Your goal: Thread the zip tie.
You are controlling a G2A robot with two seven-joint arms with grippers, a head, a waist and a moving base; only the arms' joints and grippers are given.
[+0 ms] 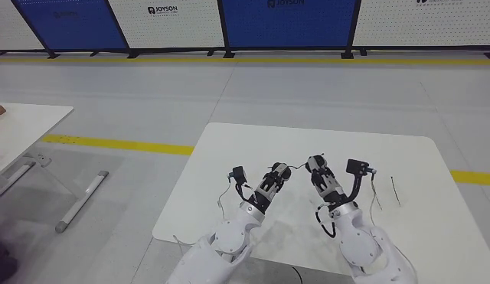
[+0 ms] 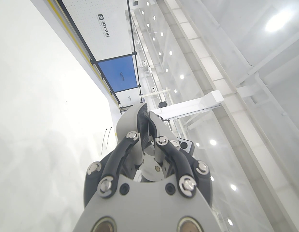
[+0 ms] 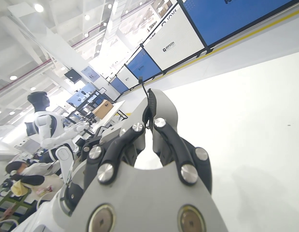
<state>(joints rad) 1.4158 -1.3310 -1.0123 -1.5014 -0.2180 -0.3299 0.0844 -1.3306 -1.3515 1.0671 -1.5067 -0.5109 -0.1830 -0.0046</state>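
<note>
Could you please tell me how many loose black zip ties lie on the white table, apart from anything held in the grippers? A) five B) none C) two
C: two thin black plastic zip ties lie side by side on the white table.

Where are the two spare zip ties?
Top view: the spare zip ties lie loose on the white table, on the robot's right side, just outboard of the right arm.

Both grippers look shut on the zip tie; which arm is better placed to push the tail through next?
Likely left. The right gripper holds the zip tie with its head sticking out past the fingertips; the left gripper pinches a thin strap end, facing it closely.
</note>
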